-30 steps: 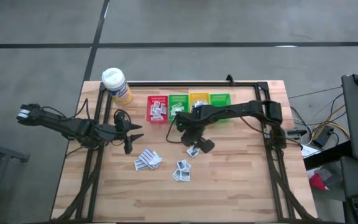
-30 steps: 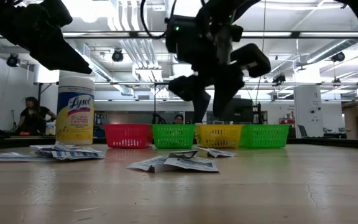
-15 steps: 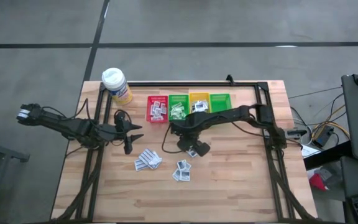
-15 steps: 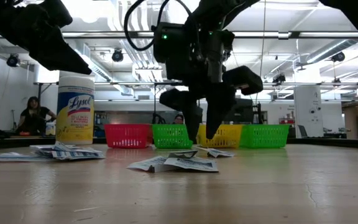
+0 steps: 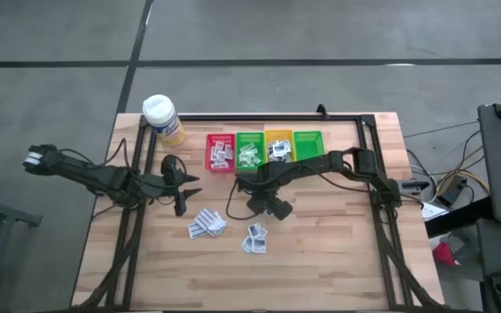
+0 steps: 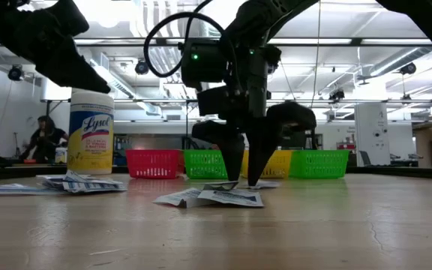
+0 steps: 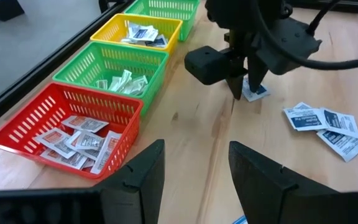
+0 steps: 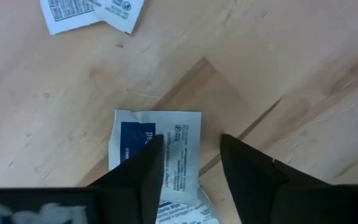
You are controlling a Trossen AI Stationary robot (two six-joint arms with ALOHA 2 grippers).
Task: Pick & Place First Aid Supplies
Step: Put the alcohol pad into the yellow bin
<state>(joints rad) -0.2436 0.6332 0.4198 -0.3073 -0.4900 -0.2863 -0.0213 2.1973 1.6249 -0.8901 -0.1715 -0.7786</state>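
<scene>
Descent is finished: right gripper [image 6: 244,180] has come down onto a blue-printed sachet [image 8: 157,152] mid-table, fingers apart astride it, ready to close. Left gripper [image 5: 181,184] waits open near the left edge.

The right arm reaches in from the table's right edge, its gripper [image 5: 268,207] pointing straight down near the tabletop's middle, fingers [image 6: 229,160] parted. The left gripper [image 5: 183,188] waits spread open toward the left edge.
</scene>
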